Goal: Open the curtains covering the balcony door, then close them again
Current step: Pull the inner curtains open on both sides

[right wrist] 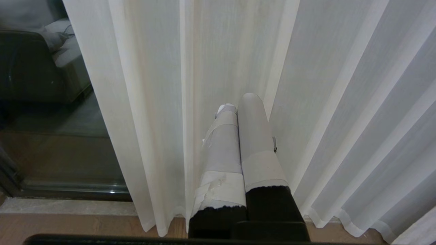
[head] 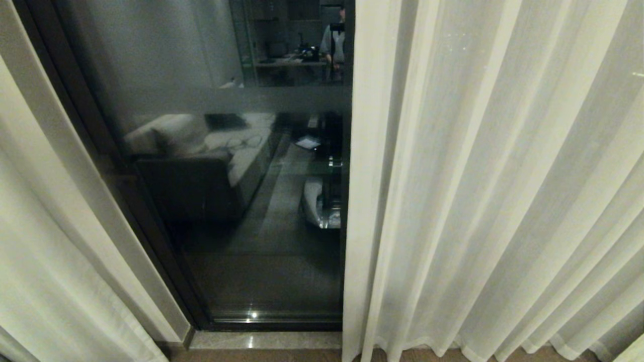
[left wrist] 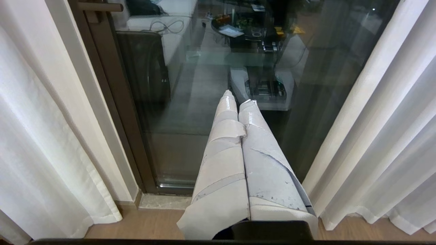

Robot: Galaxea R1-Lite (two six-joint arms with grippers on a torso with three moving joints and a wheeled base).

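Note:
The cream-white curtains hang parted: a wide pleated panel (head: 478, 191) on the right and another panel (head: 45, 241) on the left. Between them shows the balcony door (head: 236, 166), dark reflective glass in a dark frame with a pale band across it. Neither arm appears in the head view. In the left wrist view my left gripper (left wrist: 237, 97), tape-wrapped, is shut and empty, pointing at the door glass (left wrist: 190, 112) between the panels (left wrist: 385, 136). My right gripper (right wrist: 240, 102) is shut and empty too, right in front of the right curtain panel (right wrist: 211, 68).
The door's dark frame (head: 126, 201) runs down the left side to a stone threshold (head: 266, 340). A cream wall strip (left wrist: 85, 102) stands beside the frame. Wooden floor (left wrist: 143, 224) lies below. A person's reflection (head: 336, 42) shows in the glass, with a sofa's reflection (head: 196, 161).

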